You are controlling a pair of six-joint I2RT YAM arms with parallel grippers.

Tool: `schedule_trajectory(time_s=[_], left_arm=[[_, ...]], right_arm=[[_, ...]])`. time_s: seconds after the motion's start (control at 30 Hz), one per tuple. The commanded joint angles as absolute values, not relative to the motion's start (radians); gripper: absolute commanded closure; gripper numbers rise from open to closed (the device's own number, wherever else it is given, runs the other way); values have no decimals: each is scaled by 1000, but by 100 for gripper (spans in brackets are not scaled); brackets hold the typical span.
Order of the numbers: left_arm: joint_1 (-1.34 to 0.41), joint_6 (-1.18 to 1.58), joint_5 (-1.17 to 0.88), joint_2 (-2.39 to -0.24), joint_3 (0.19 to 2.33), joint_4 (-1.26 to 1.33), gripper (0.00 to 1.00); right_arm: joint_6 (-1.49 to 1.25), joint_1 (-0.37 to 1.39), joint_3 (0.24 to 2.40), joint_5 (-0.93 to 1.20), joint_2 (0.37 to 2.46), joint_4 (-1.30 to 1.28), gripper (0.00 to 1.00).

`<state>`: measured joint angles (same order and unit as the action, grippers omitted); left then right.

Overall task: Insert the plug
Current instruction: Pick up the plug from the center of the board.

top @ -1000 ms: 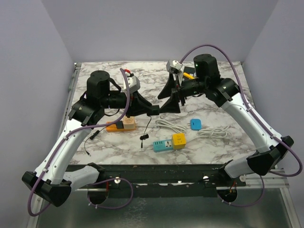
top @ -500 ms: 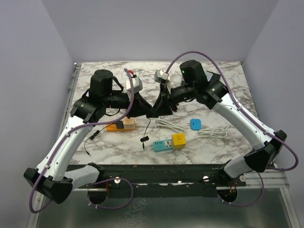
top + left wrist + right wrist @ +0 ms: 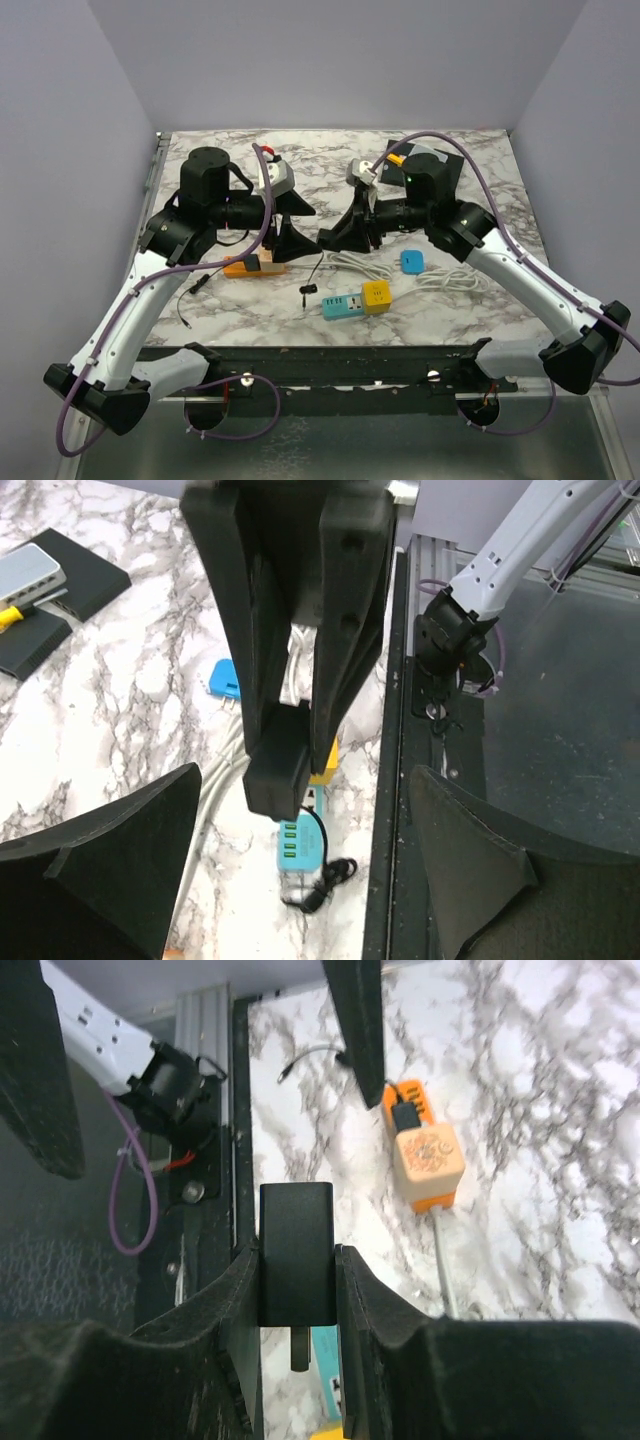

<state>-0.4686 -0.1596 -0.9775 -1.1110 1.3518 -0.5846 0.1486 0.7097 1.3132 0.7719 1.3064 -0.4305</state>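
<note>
A black plug (image 3: 297, 1230) with a short prong pointing down is pinched between my right gripper's (image 3: 297, 1260) fingers, above the table. In the left wrist view the same plug (image 3: 280, 770) hangs in front of my left gripper (image 3: 305, 775), whose jaws stand wide apart and hold nothing. Its black cable drops to a coil (image 3: 325, 880) in the air. From above, the left gripper (image 3: 290, 240) and right gripper (image 3: 345, 232) face each other a short way apart. Below them lies a teal power strip (image 3: 345, 304) with a yellow cube (image 3: 377, 295) on it.
An orange power strip (image 3: 255, 264) lies at the left, a white cable (image 3: 360, 265) and a small blue adapter (image 3: 411, 262) near the middle. Black boxes (image 3: 440, 160) sit at the back right. The table's front edge rail (image 3: 330, 355) runs just below the teal strip.
The two grippers met mid-table; the right one shut on the black plug, then the left one opened. The right arm shifted slightly down with the plug.
</note>
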Motion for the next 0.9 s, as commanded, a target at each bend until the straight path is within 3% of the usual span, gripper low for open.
schedule_trajectory(time_s=[0.0, 0.23, 0.37, 0.43, 0.63, 0.73, 0.77, 0.8, 0.87], left_arm=[[-471, -122, -1026, -1076, 1298, -583, 14], [-471, -127, -1063, -1097, 1299, -583, 17], [-471, -137, -1106, -1121, 1318, -583, 26], [-471, -137, -1117, -1129, 1322, -582, 36], [-471, -149, -1115, -1126, 1325, -581, 78], [-471, -157, -1114, -1127, 1337, -582, 93], [-471, -160, -1114, -1127, 1340, -581, 98], [-471, -162, -1114, -1127, 1341, -581, 100], [-472, -166, -1109, -1121, 1334, -581, 100]], right_arm=[[30, 711, 1248, 730, 1225, -146, 100], [-102, 711, 1157, 782, 1194, 56, 99], [-133, 710, 1141, 804, 1202, 94, 99], [-152, 710, 1128, 814, 1202, 125, 100], [-172, 710, 1111, 841, 1207, 152, 99], [-174, 711, 1109, 861, 1213, 133, 99], [-175, 711, 1111, 865, 1215, 122, 97], [-170, 711, 1117, 861, 1216, 99, 88], [-146, 711, 1138, 859, 1218, 40, 60]])
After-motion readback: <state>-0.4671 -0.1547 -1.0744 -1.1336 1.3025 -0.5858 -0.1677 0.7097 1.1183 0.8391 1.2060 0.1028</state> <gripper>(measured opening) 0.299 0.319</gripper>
